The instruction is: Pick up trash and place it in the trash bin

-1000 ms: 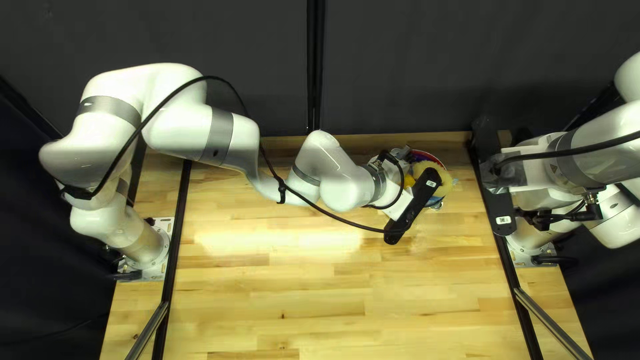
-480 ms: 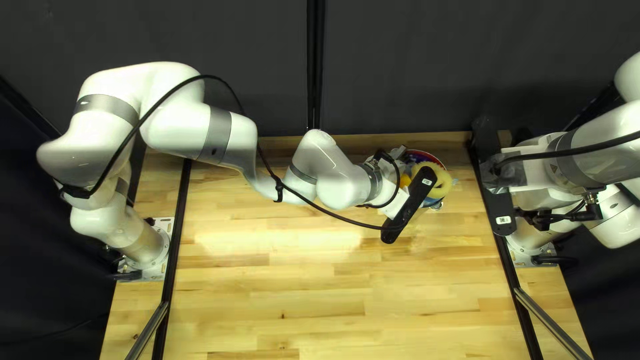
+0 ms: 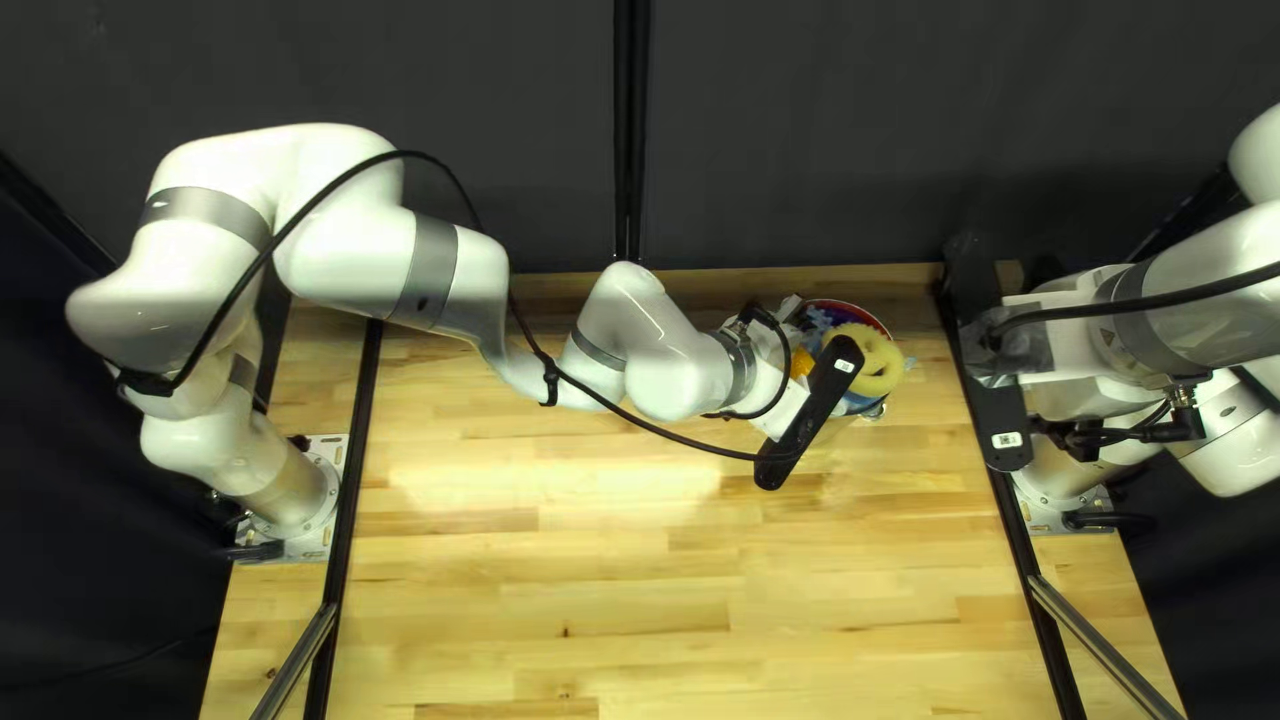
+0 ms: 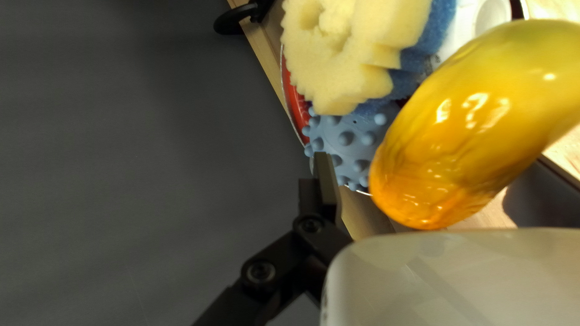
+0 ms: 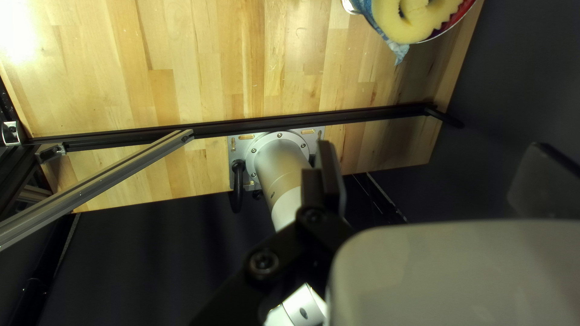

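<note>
My left gripper (image 3: 807, 414) hangs over the near-left side of a full, round, red-rimmed container (image 3: 874, 318) in the top left view. In the left wrist view my left gripper (image 4: 432, 166) is open. A shiny yellow-orange object (image 4: 471, 121) lies ahead, with a gap between it and the nearer finger. Around it are a pale yellow sponge (image 4: 356, 48), a blue knobbly item (image 4: 347, 139) and a white item (image 4: 483, 18). My right gripper (image 3: 987, 354) stays at the table's right edge; in its wrist view, my right gripper (image 5: 432, 154) is open and empty.
Black rails (image 3: 350, 467) run along both table sides. In the right wrist view, a metal bar (image 5: 103, 181) slants beside the rail, near an arm base (image 5: 278, 142). A crumpled blue-white piece (image 5: 396, 51) sticks out beside the container. A dark curtain (image 3: 400, 80) stands behind.
My left arm has drawn back slightly leftward in the top left view, uncovering more of the container's contents. My right arm has stayed still.
</note>
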Robot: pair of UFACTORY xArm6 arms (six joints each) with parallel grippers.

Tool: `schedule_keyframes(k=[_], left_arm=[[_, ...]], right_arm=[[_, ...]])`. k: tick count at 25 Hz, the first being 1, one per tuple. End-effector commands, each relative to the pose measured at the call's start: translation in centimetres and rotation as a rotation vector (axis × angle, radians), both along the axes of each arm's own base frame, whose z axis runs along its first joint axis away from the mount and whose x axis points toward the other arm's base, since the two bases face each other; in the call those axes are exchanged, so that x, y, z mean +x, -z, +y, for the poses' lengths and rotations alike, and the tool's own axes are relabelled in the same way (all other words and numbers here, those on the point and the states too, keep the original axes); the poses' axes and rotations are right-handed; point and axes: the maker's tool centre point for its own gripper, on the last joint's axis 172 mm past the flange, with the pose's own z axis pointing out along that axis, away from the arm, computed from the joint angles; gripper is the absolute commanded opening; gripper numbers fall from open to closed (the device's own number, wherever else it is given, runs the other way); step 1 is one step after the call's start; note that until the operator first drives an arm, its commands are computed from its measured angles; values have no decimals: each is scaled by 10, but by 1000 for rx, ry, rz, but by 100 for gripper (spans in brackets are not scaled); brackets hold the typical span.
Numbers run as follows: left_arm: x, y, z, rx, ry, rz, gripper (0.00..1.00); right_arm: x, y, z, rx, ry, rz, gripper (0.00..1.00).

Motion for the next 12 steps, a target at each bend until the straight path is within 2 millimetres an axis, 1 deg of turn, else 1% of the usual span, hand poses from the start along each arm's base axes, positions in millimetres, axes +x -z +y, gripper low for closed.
schedule_keyframes(k=[1, 10, 12], left_arm=[[-1, -1, 1, 0, 2, -2, 100], [-4, -5, 2, -4, 9, -10, 100], [-6, -11, 3, -3, 13, -14, 100]], right_arm=[[0, 0, 0, 0, 0, 0, 100], [0, 0, 0, 0, 0, 0, 100], [0, 0, 0, 0, 0, 0, 100]])
